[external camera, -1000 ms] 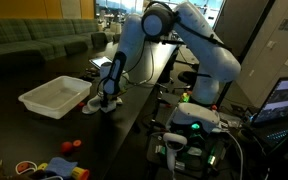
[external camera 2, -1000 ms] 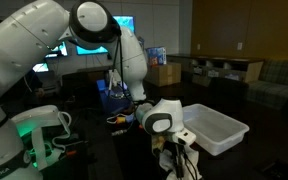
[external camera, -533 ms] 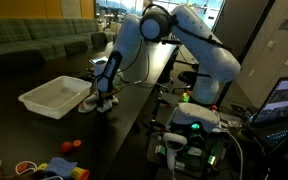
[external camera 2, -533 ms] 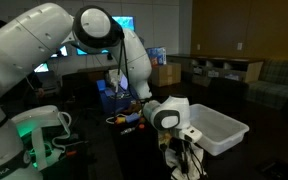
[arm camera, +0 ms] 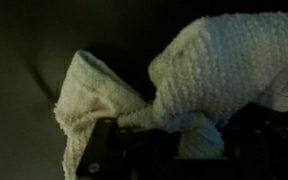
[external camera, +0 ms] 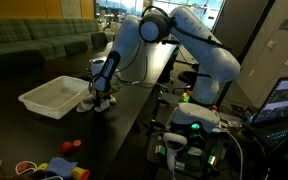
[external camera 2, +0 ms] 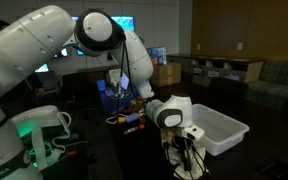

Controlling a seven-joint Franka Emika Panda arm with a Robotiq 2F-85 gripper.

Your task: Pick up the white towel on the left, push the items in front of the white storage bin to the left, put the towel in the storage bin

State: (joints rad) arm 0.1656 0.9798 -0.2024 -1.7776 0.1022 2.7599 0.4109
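in an exterior view the white storage bin [external camera: 46, 98] is sitting at the left of the dark table [external camera: 124, 118], with the items [external camera: 59, 168] lying toward its six o'clock, well apart. at the bin's three o'clock, just beside its rim, the gripper [external camera: 101, 102] is reaching down, seemingly onto the white towel [external camera: 103, 105]. only the wrist view is showing the grip plainly: the jaws are clamping the bunched towel [arm camera: 209, 60].

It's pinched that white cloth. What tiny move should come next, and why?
Probably lift the hand a little, straight up. It is shut on the white towel, bunched between its jaws, and the cloth hangs low over the table beside the white storage bin; a small lift would test the grip.
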